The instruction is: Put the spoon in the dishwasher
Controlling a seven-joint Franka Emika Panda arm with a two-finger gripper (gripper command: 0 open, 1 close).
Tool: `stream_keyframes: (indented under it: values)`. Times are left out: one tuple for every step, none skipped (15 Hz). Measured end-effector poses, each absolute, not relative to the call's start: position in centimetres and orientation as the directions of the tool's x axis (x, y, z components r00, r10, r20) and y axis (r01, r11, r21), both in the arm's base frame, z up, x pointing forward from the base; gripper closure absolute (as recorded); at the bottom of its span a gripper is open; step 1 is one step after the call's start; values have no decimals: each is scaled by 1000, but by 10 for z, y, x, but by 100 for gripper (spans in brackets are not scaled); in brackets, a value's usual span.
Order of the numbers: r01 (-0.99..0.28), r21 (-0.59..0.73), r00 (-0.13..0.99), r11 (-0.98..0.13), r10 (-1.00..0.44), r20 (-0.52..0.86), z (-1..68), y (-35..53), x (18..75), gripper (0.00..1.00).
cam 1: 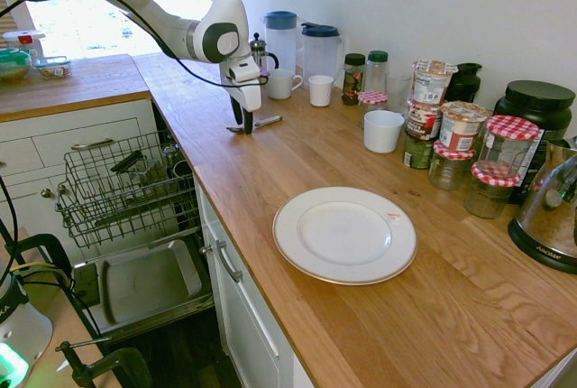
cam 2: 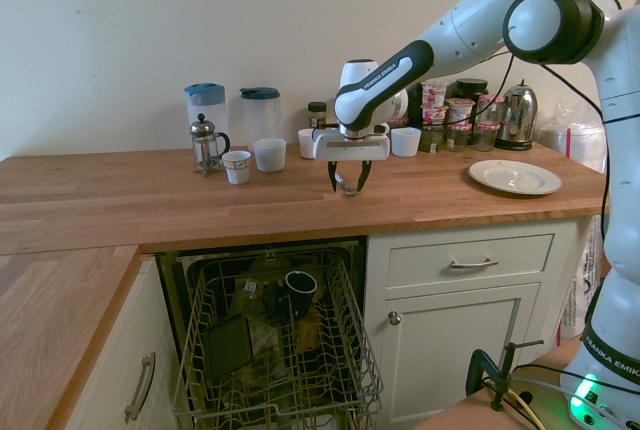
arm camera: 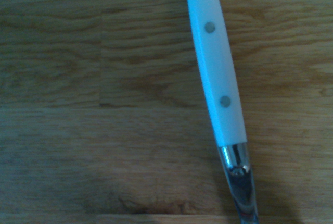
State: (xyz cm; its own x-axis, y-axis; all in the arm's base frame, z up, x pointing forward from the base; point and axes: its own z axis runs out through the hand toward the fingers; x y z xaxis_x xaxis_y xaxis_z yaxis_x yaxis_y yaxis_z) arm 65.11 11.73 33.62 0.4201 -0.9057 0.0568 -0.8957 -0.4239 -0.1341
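The spoon lies flat on the wooden counter; the wrist view shows a white handle with two rivets and a shiny metal neck. In the first exterior view the spoon sticks out to the right of my gripper. My gripper points straight down at the counter, its fingers apart and low on either side of the spoon, open. The dishwasher stands open below the counter's left end, with its wire rack pulled out and its door dropped down.
A French press, two jugs and white cups stand behind the gripper. A white plate lies further along the counter. Jars and a kettle line the wall. A dark mug sits in the rack.
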Motion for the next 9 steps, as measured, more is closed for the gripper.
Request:
stream_keyframes:
  values:
    - [-898, -138, 413, -417, -909, 57, 336, 117, 653, 100]
    - [-900, -140, 408, -412, -911, 58, 336, 116, 655, 100]
    - [-902, -143, 403, -408, -913, 58, 336, 116, 657, 100]
    - [-903, -145, 400, -404, -915, 58, 335, 116, 658, 100]
    - [-904, -147, 398, -402, -916, 58, 335, 116, 659, 100]
    - [-904, -147, 397, -401, -916, 58, 335, 116, 659, 100]
    - [-904, -147, 398, -402, -916, 58, 335, 116, 659, 100]
    - [-904, -147, 396, -400, -916, 58, 335, 116, 659, 100]
    - [-906, -148, 393, -397, -918, 57, 335, 116, 659, 100]
